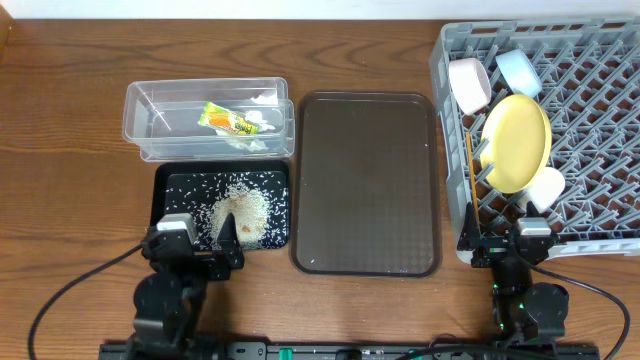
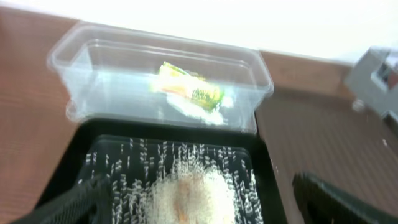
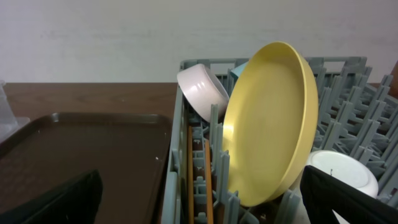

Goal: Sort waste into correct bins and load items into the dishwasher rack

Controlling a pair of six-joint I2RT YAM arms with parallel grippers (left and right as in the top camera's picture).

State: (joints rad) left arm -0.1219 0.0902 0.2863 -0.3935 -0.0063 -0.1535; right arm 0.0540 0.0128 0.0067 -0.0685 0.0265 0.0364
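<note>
Your left gripper [image 2: 205, 205] is spread wide and empty at the near edge of the black tray [image 1: 160, 200]. Rice [image 1: 240, 205] sits just at its 12 o'clock. The clear tub [image 1: 135, 110], with the wrapper [image 1: 228, 122] and white paper [image 1: 265, 120] inside, is farther at 12. Your right gripper [image 3: 199, 202] is spread too, empty, at the rack's [image 1: 600, 200] near rim. The yellow plate [image 1: 515, 140] stands on edge at 12, the white cup [image 1: 546, 185] at 1, the chopsticks [image 1: 470, 170] at 11.

Grey rack [image 1: 600, 120], 3 o'clock: yellow plate [image 1: 516, 143] on edge, white bowl [image 1: 468, 84], blue bowl [image 1: 519, 70], cup [image 1: 546, 187], chopsticks [image 1: 469, 170]. Clear tub [image 1: 135, 125], 10 o'clock: wrapper [image 1: 227, 121], paper [image 1: 262, 120]. Black tray [image 1: 160, 215], 8 o'clock: rice [image 1: 240, 205].
</note>
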